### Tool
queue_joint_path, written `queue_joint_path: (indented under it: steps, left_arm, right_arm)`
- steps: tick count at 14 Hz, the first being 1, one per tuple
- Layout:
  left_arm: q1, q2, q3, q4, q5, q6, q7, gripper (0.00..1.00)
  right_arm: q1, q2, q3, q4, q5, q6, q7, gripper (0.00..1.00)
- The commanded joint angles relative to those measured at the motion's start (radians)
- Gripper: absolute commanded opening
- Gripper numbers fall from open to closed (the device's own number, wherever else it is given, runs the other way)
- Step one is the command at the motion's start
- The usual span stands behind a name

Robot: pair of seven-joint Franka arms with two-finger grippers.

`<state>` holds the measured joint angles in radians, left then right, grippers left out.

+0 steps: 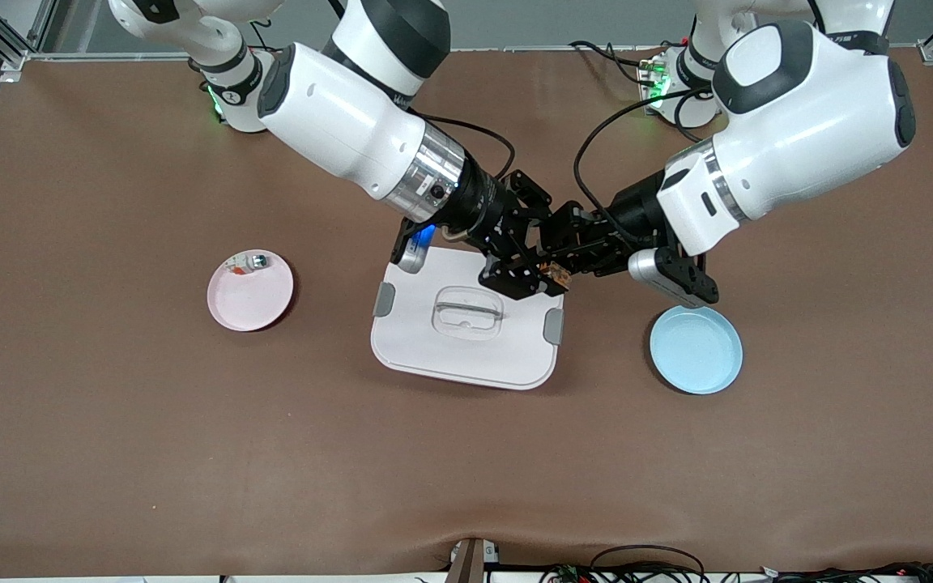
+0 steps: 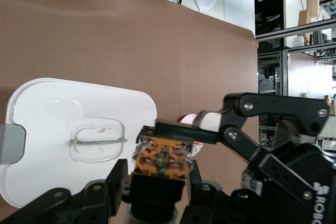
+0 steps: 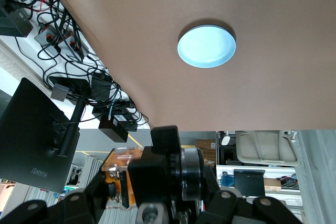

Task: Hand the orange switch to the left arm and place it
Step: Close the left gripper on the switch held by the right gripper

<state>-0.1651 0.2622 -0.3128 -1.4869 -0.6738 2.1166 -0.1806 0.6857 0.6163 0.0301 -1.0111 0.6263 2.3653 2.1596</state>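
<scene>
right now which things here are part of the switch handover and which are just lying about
Part of the job:
- orange switch, held over the box
- box
- right gripper, shut on the switch
- left gripper, at the switch

Lying about:
- pink plate with small parts on it
- blue plate

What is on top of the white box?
Nothing rests on the box. Both tools, right and left, hang over its corner with the orange switch. They cover that corner.
</scene>
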Motion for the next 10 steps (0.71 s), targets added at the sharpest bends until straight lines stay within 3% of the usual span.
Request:
queue_joint_path:
  steps: [1, 4, 6, 10]
  left_arm:
    - [-0.004, 0.009, -0.002, 0.023, 0.022, 0.005, 0.001, 0.19]
    - [-0.002, 0.008, -0.002, 0.023, 0.023, 0.005, 0.001, 0.14]
    - [0.001, 0.008, -0.002, 0.023, 0.023, 0.005, 0.006, 0.00]
    - [0.012, 0.005, -0.002, 0.023, 0.025, 0.005, 0.048, 0.00]
  right_arm:
    - [0.008, 0.026, -0.004, 0.048, 0.013, 0.002, 0.022, 0.00]
    - [0.008, 0.026, -0.004, 0.048, 0.015, 0.002, 0.022, 0.00]
    - [0.008, 0.026, -0.005, 0.048, 0.015, 0.002, 0.022, 0.00]
    - [0.008, 0.026, -0.004, 0.048, 0.015, 0.005, 0.023, 0.00]
